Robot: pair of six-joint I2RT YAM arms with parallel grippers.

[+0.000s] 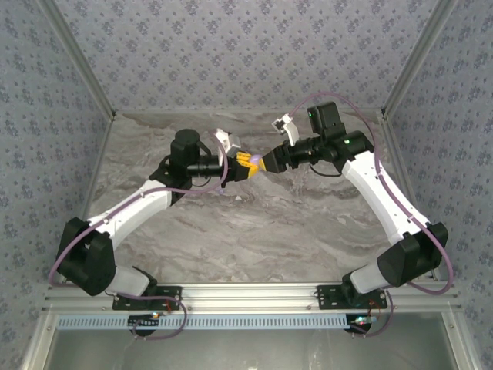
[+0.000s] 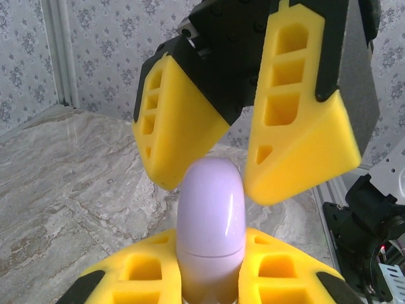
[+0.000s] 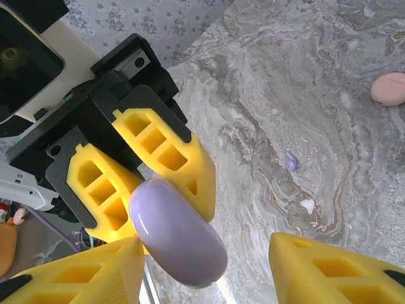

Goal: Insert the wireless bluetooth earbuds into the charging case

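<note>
Plainly the charging case (image 2: 212, 215) is a small, glossy lilac shell, likely light and rigid but slippery on its rounded sides, so a pinch off its widest part could squirt it loose. It sits clamped by its lower half in the left gripper (image 2: 212, 263), dome pointing away from that hand, a thin seam between the fingertips. It looks closed, and the lid past that seam seems the place for the other hand to take hold. The right gripper (image 3: 205, 244) is spread wide, a finger on either side of the dome; whether a pad touches it I cannot tell. Beneath that hand, well apart from both grippers, a tiny lilac earbud (image 3: 291, 160) and a paler earbud (image 3: 307, 205) lie on the marble table (image 3: 285, 76), a salmon-pink disc (image 3: 389, 88) farther off. The crowded fingers probably leave little room for the lid to swing.
</note>
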